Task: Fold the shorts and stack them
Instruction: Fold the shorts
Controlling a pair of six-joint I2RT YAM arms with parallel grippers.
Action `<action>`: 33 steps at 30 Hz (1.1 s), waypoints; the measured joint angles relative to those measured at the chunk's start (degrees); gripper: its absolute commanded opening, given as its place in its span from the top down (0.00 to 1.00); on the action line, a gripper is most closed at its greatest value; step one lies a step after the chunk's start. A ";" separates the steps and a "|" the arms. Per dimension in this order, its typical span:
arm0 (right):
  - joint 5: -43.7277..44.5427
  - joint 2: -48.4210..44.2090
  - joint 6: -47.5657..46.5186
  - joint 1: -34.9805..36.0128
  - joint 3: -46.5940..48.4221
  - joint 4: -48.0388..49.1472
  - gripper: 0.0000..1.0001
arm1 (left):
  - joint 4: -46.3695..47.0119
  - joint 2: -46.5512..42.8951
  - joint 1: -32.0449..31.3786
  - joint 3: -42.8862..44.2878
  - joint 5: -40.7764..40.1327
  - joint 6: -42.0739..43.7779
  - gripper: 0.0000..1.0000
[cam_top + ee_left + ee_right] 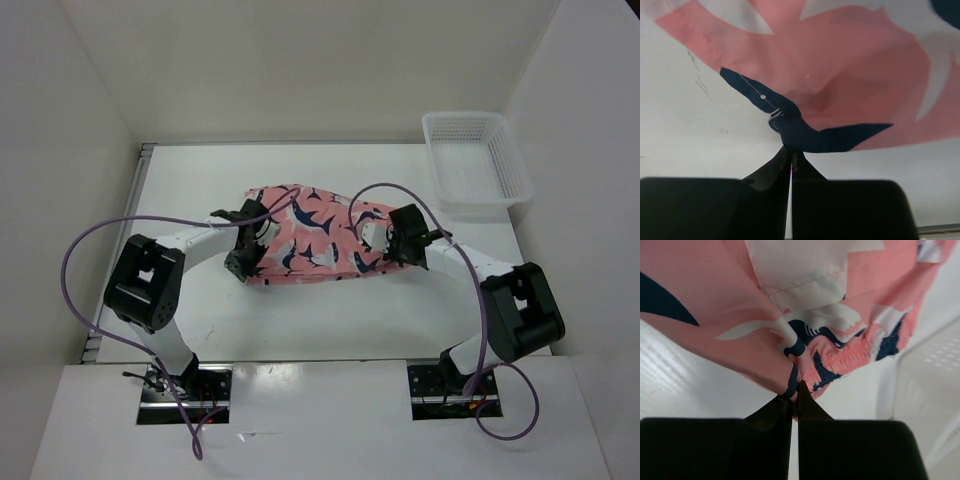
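As the shark-print shorts (310,238), spread mid-way across the white table (200,190), look light, limp and sag-prone, I take opposite edges: left gripper (790,156) pinched tight on a navy-printed edge, right gripper (795,390) clamped on the gathered waistband.

Shorts (310,238): mid-worktop (330,320), between my two jaws.
Left jaws: on their left edge.
Right jaws: on their right edge.
Basket (475,160): far right corner, behind the shorts, apart.

Overhead, two wrist close-ups, sharing shorts (315,240)
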 measured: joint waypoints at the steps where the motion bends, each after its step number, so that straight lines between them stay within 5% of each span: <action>1: 0.22 0.11 -0.66 0.02 -1.05 0.04 0.99 | 0.44 0.00 0.13 -1.62 -0.72 -0.02 0.97; 6: 1.79 0.63 -4.92 -0.81 -5.64 0.63 0.88 | 1.20 0.00 0.11 -3.30 -2.40 -0.02 0.96; 7: 1.99 0.85 -5.42 -1.05 -6.05 0.74 0.78 | 1.42 0.00 0.07 -3.30 -2.29 -0.02 0.91; 8: 2.36 0.96 -5.99 -1.16 -6.14 0.81 0.51 | 1.57 0.00 0.07 -3.23 -2.14 -0.07 0.87; 10: 3.26 0.96 -6.51 -1.38 -5.99 0.50 0.32 | 1.46 0.04 0.09 -3.15 -2.01 0.15 0.73; 12: 4.07 0.96 -6.32 -1.88 -5.31 -0.39 0.29 | 0.87 0.24 0.17 -2.69 -1.70 0.35 0.56; 16: 2.82 0.26 -3.15 -2.29 0.87 -6.36 0.25 | -2.29 0.31 0.42 -0.81 -0.31 0.07 0.46; 24: -8.76 -15.43 8.20 -2.69 21.16 -14.82 0.22 | -13.11 -8.70 0.94 6.34 7.65 -0.02 0.43; 33: -16.06 -12.96 24.28 -5.22 19.10 -19.93 0.22 | -16.39 -5.46 1.62 16.33 12.66 0.02 0.37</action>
